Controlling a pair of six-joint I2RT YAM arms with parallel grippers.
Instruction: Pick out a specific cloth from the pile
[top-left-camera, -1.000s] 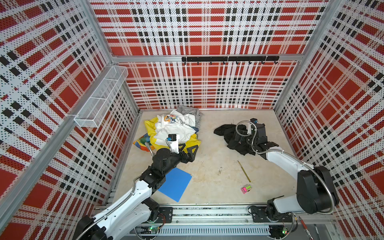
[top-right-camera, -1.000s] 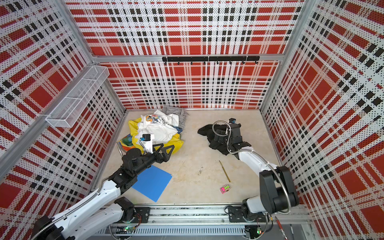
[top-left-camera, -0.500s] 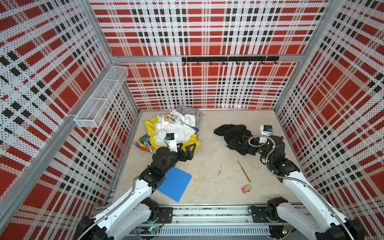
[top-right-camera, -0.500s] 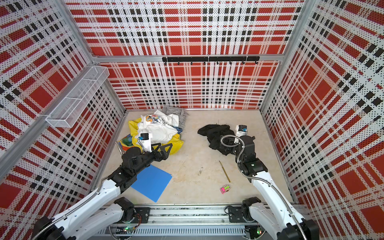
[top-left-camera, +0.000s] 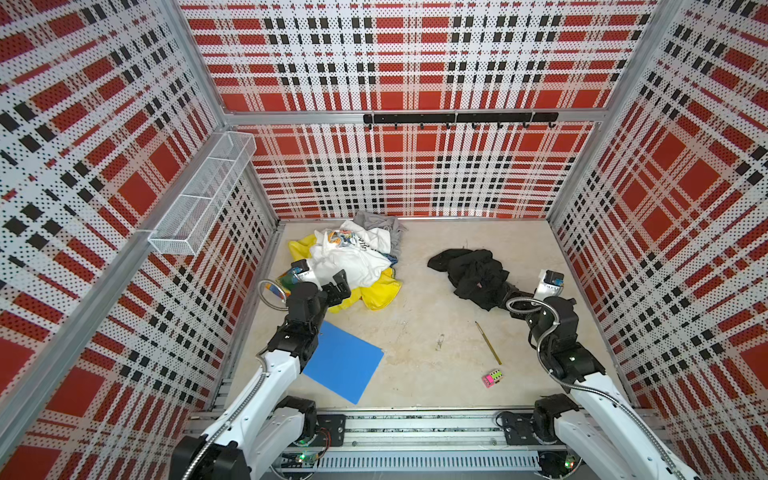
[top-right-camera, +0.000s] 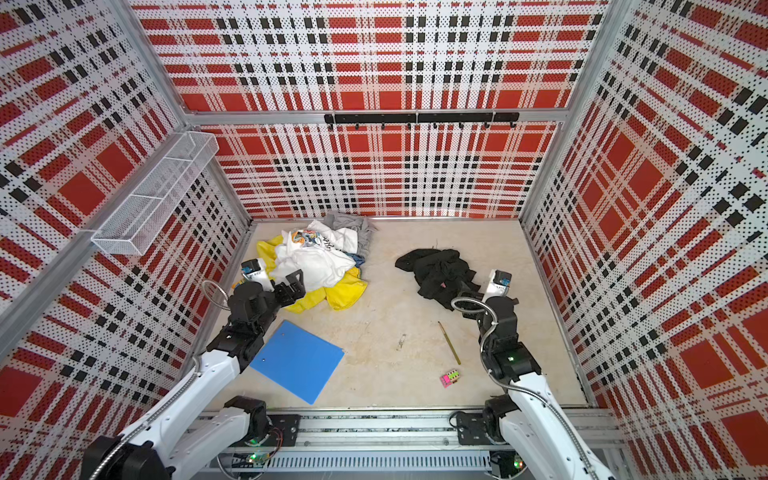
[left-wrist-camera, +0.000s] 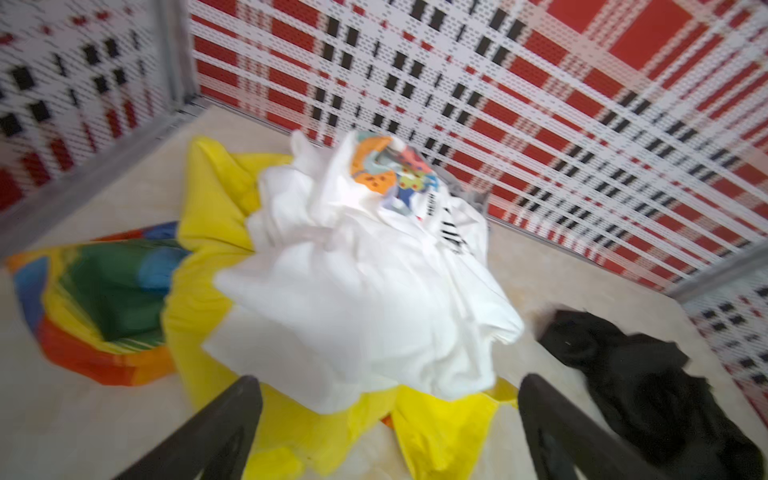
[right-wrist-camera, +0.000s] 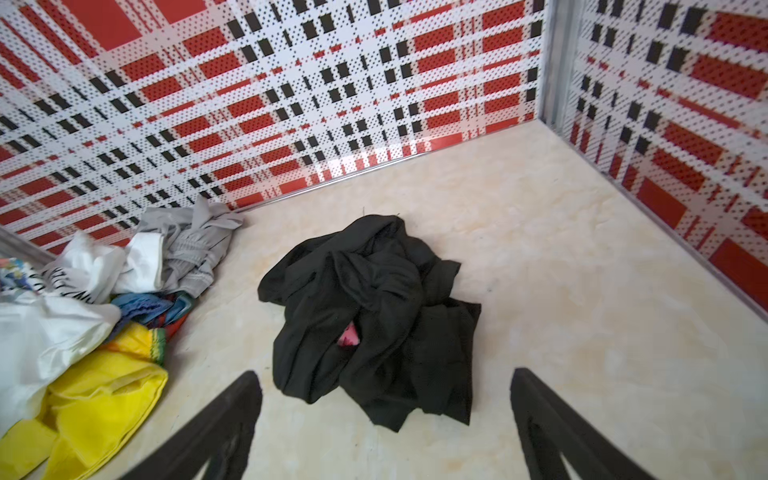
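crumpled plain black fabric garment (top-left-camera: 469, 276) lies well apart from the heap of white, yellow and grey clothes (top-left-camera: 353, 259), stretched away from that heap toward the right gripper (right-wrist-camera: 384, 374), clearly the nearer one, jaws spread wide and empty; left gripper (left-wrist-camera: 388, 379) is spread too, right at the heap

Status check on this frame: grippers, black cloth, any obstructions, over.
Both open, empty: left gripper facing the pile, right gripper at the black cloth. Cloth lies apart from pile. Nothing blocking it.
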